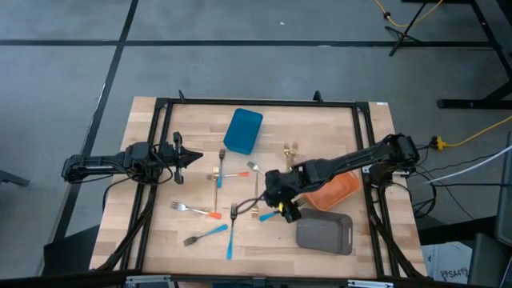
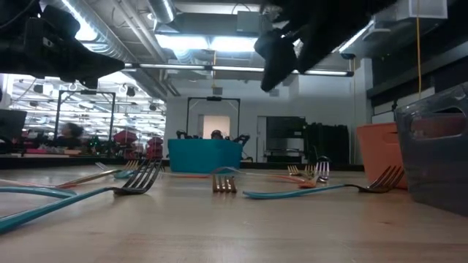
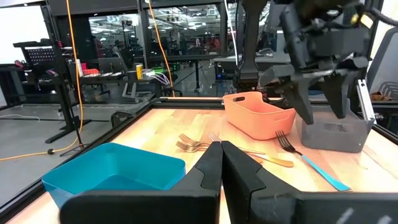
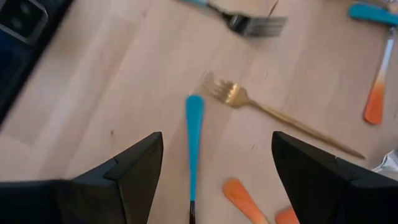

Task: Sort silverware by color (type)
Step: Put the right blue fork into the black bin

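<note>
Several slim forks lie flat and scattered on the wooden table (image 1: 160, 232), some with orange handles (image 1: 192, 210), some with blue handles (image 1: 230, 234), some all gold (image 1: 218, 180). My right gripper (image 1: 282, 204) is open and hovers above the forks near the table's middle, high off the table in the low view (image 2: 281, 51). In its wrist view a blue-handled fork (image 4: 194, 143) lies between the open fingers, with a gold fork (image 4: 273, 115) just beyond. My left gripper (image 1: 190, 158) is shut and waits over the table's left side, its shut fingers (image 3: 221, 163) touching nothing.
A blue container (image 1: 243, 130) stands toward the far edge. An orange container (image 1: 338, 190) and a grey container (image 1: 324, 234) stand at the right, under and beside my right arm. A black frame (image 1: 256, 102) rims the table. Bare wood shows at the near left.
</note>
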